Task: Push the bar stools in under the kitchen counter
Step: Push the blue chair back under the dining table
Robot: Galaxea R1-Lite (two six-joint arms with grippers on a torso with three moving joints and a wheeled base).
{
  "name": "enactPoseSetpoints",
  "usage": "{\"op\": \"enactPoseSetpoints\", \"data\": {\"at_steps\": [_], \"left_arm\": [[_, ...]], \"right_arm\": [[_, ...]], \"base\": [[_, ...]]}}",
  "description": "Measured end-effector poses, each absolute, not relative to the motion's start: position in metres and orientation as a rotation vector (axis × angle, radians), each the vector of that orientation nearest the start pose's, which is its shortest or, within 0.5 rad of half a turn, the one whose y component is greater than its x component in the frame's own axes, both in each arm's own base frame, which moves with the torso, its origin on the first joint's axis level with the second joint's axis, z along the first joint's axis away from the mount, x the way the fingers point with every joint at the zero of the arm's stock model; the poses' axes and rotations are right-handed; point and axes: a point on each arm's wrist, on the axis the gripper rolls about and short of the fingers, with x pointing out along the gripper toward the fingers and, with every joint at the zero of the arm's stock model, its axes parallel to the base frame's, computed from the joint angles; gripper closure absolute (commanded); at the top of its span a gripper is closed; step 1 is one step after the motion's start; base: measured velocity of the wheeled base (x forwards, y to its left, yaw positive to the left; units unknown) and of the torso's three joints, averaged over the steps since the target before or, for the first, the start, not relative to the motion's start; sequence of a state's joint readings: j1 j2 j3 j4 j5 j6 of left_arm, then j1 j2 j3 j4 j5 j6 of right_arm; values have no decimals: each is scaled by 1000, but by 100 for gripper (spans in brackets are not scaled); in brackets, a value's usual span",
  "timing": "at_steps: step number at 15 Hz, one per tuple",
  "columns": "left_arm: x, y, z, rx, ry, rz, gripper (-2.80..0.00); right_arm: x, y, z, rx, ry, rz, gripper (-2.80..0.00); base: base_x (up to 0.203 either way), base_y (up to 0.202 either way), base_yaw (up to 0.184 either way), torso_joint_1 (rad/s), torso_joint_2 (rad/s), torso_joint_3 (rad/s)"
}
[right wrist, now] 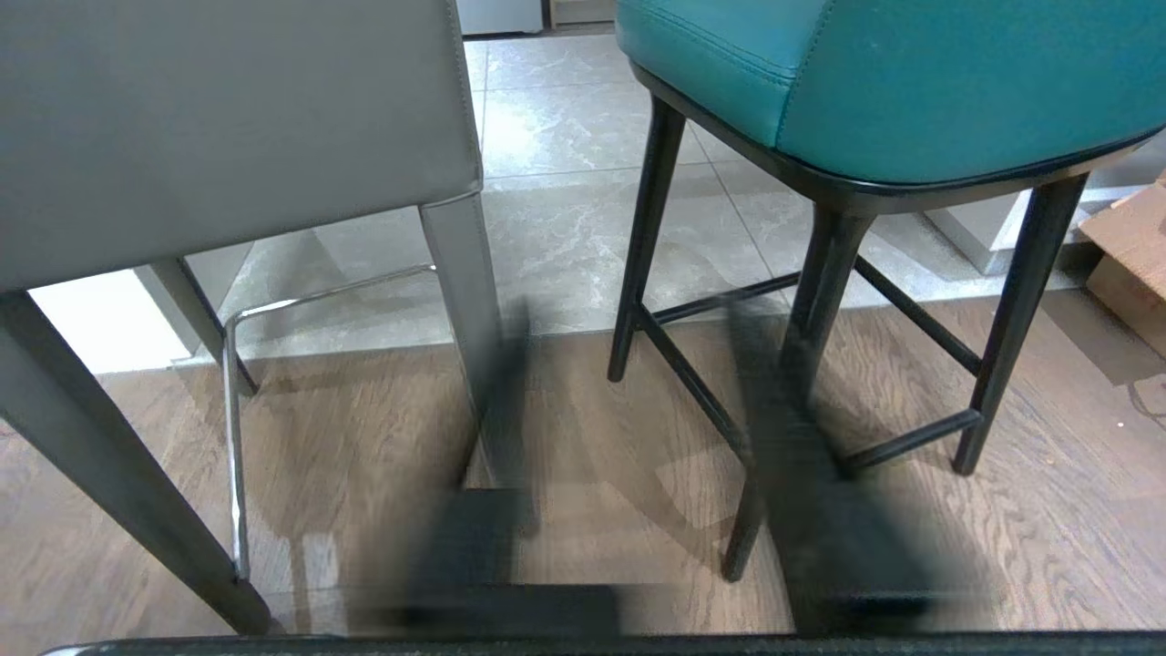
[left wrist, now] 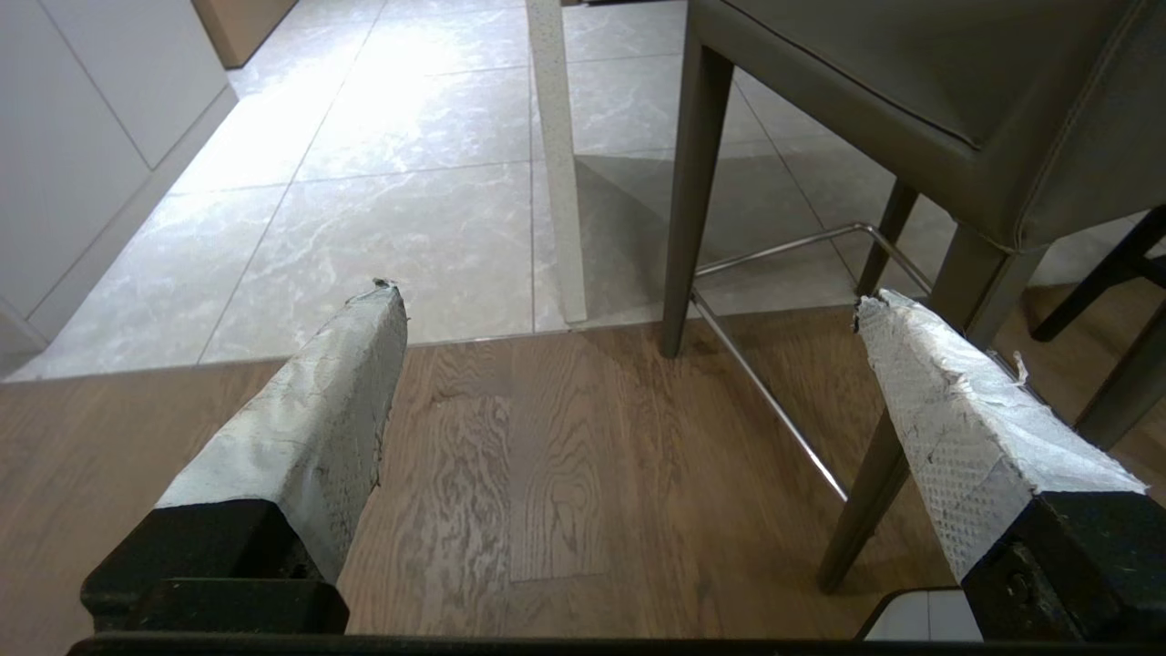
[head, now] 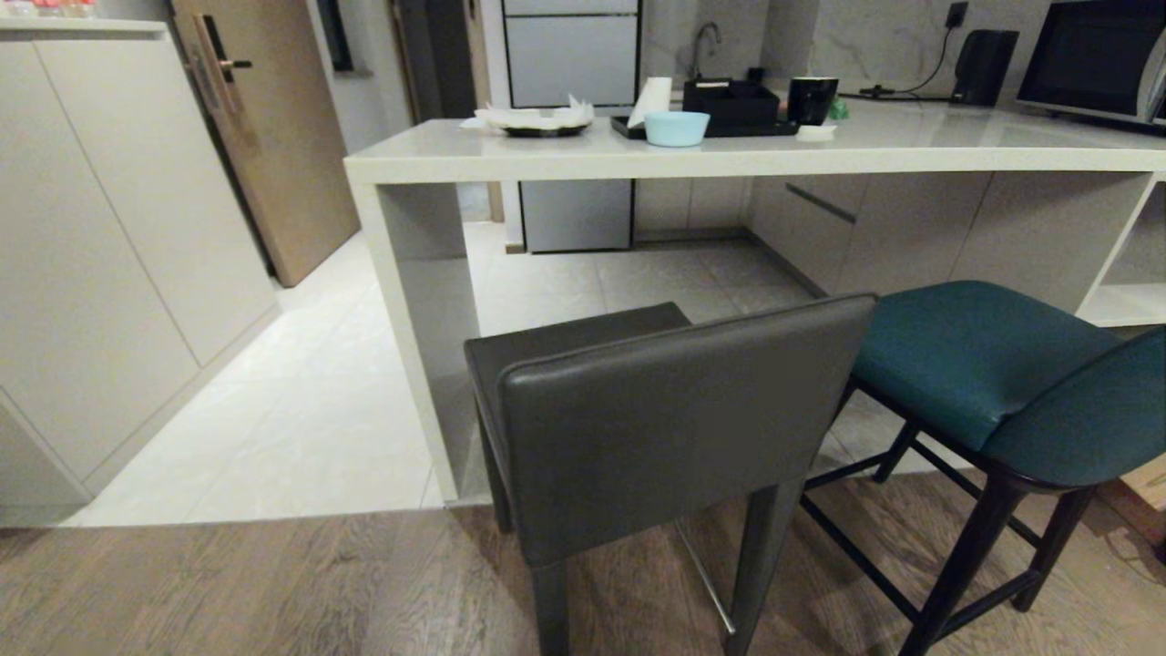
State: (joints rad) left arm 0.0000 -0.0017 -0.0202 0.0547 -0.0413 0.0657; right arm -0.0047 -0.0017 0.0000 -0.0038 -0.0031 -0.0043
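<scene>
The dark grey bar stool (head: 674, 419) stands with its back toward me, its seat front just under the edge of the kitchen counter (head: 729, 164), beside the counter's slab side panel (head: 410, 319). The teal bar stool (head: 966, 355) stands to its right, angled, its seat front also just under the counter's edge. Neither arm shows in the head view. My left gripper (left wrist: 627, 293) hangs open low over the wood floor, left of the grey stool (left wrist: 911, 82), holding nothing. My right gripper (right wrist: 629, 328) is low behind both stools, its fingers smeared but apart, between the grey stool's leg (right wrist: 460, 273) and the teal stool (right wrist: 874, 73).
Tall white cabinets (head: 109, 255) line the left and a wooden door (head: 273, 137) stands behind. On the counter sit a blue bowl (head: 676, 128), a black tray (head: 729, 114) and a microwave (head: 1102, 55). A cardboard box (right wrist: 1130, 246) lies on the floor at the right.
</scene>
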Motion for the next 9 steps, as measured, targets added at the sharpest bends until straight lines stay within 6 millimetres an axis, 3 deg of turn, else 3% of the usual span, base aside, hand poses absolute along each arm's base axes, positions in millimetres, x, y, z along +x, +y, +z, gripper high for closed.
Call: {"op": "enactPoseSetpoints", "data": {"at_steps": [9], "left_arm": [[-25, -1, 75, 66, 33, -44, -280]], "right_arm": [[-23, 0, 76, 1, -6, -7, 0]], "base": [[0, 0, 0, 0, 0, 0]]}}
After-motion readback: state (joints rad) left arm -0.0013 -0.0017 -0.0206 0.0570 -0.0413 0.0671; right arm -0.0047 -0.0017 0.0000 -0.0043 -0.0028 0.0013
